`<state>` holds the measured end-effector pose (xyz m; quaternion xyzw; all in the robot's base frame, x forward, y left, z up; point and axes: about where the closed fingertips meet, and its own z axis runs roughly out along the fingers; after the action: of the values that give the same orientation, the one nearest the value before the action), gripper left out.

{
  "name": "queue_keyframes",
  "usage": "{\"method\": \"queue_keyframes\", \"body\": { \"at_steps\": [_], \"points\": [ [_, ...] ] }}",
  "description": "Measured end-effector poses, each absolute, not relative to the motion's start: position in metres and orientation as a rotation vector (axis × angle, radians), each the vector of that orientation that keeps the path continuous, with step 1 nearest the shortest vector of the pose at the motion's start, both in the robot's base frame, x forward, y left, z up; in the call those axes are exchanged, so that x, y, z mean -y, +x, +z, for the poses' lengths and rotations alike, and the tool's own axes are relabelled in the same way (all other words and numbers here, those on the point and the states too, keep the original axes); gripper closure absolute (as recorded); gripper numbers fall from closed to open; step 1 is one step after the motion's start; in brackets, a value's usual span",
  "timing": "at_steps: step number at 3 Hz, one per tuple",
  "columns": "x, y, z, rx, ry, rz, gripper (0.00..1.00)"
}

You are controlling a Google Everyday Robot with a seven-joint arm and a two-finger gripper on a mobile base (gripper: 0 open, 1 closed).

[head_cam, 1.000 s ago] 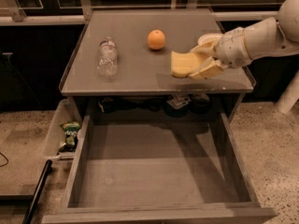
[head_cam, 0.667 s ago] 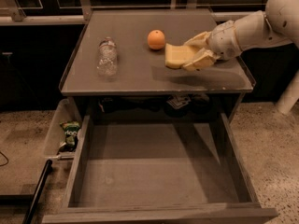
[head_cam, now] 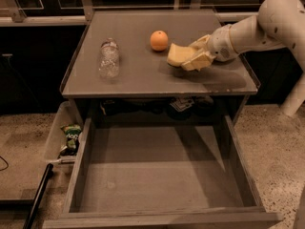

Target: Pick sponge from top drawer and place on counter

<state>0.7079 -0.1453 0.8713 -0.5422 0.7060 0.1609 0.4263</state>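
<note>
Grip: gripper (head_cam: 198,59) clamped sponge (head_cam: 177,55), low over counter (head_cam: 143,78).
Next: we judged it best to lower it flat, at 4 o'clock of orange (head_cam: 159,40).

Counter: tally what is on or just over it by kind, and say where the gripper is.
orange: 1
clear bottle, lying on its side: 1
sponge, held in the gripper just over the right half of the counter: 1
Total: 3
</note>
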Motion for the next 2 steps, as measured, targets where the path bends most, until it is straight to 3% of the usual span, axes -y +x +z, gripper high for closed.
{"method": "queue_keyframes", "body": {
  "at_steps": [1,2],
  "points": [
    [0.1362,0.7137,0.8511,-1.835,-1.312,0.413,1.00],
    [0.1329,0.7153,0.8439,-1.859,-1.296,0.420,0.93]
  ]
}}
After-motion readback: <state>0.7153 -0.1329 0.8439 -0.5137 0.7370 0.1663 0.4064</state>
